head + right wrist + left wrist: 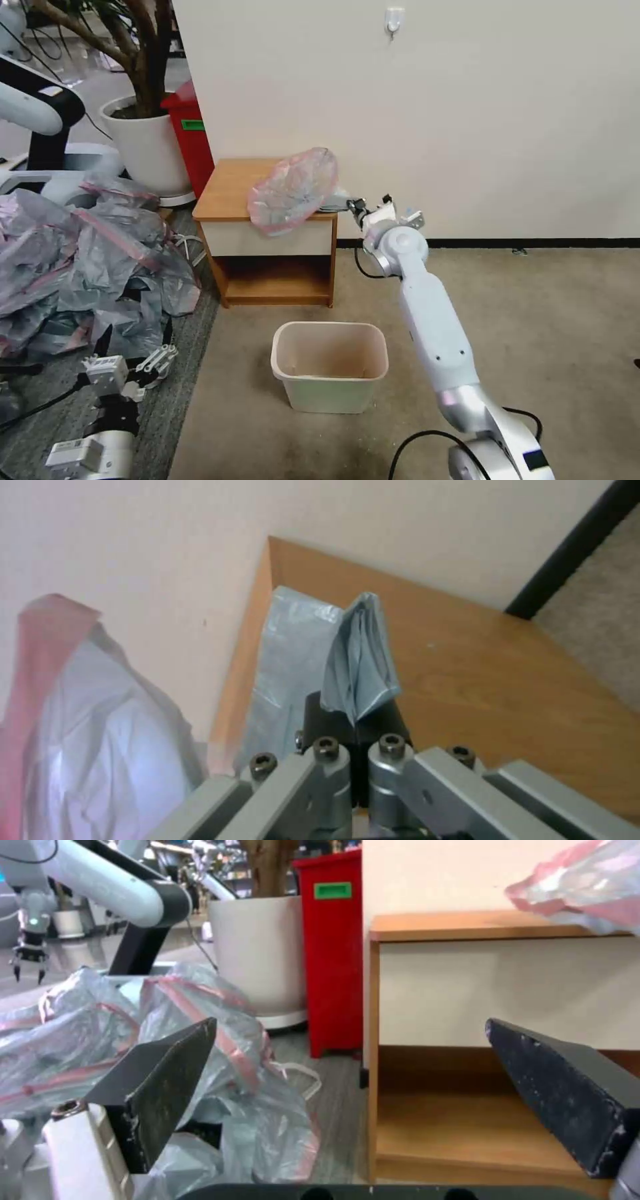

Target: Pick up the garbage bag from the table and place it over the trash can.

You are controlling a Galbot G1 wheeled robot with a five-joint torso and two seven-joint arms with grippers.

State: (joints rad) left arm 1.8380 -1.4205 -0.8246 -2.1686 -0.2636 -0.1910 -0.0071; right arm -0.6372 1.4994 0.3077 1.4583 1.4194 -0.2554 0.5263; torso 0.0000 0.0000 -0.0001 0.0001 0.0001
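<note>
While my right gripper (353, 204) held its jaws clenched on a grey fold of the thin, crinkly, pink-rimmed garbage bag (293, 190) above the light-wood worktop's (230, 183) right front corner, the cream-white rectangular plastic trash can (329, 367) sat below, toward me; my left gripper (143, 373) hung low, jaws released.

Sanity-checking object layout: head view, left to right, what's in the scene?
Heap of grey-pink bags → white plant pot → red bin → garbage bag, pinched by the right pincer over the table. Trash can sits nearer; left pincer low beside the heap.
</note>
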